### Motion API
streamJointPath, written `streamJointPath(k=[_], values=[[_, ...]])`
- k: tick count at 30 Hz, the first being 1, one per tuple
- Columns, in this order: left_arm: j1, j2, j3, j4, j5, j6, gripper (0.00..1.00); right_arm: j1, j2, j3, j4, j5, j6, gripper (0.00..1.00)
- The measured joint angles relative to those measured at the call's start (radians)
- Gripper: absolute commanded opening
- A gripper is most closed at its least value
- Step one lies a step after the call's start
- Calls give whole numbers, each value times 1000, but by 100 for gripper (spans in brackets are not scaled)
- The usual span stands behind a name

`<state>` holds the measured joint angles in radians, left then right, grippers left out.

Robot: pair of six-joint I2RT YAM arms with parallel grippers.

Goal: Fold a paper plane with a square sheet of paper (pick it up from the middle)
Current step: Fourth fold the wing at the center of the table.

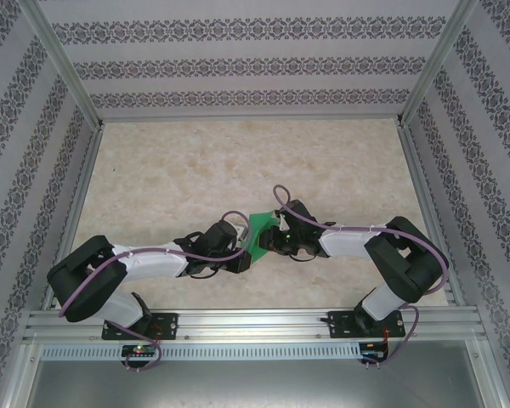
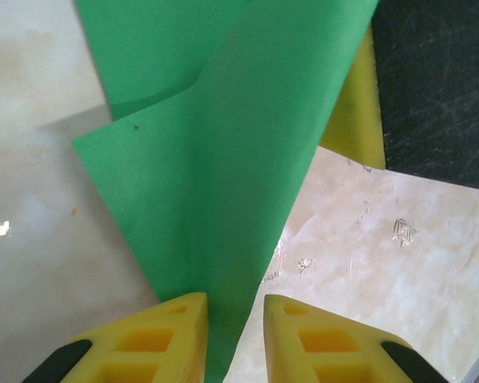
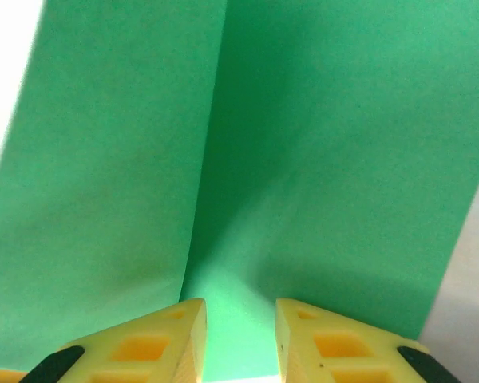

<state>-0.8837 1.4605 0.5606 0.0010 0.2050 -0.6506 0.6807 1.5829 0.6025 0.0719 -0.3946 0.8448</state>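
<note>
my left gripper [image 2: 235, 319] stood slightly parted, the square sheet of paper [image 2: 223, 159] passing between its fingers, against the left one. my right gripper [image 3: 239, 319] straddled the sheet's crease; i couldn't tell whether it pinched.

The tabletop [image 1: 238, 161] has a glossy, beige marbled finish. Minor scuff marks [image 2: 401, 231] and one small orange speck [image 2: 73, 212] noted on the surface. The square sheet of paper [image 1: 259, 234] is located near-centre; whether it touches the tabletop cannot be confirmed
</note>
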Motion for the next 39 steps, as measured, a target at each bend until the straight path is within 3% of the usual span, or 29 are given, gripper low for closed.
streamJointPath(k=[10,21,28,34,39], values=[[0,27,1,-1,-1,21,28,0,0,0,8,0,0,29],[-1,37,7,-1,-5,40,6,0,0,0,8,0,0,29],[0,37,7,0,-3,40,1,0,-25,0,0,-1,0,29],[19,38,0,23,38,40,0,0,-112,5,10,-28,-10,21],[43,42,-22,54,80,35,0,0,-90,21,66,-84,-7,17]])
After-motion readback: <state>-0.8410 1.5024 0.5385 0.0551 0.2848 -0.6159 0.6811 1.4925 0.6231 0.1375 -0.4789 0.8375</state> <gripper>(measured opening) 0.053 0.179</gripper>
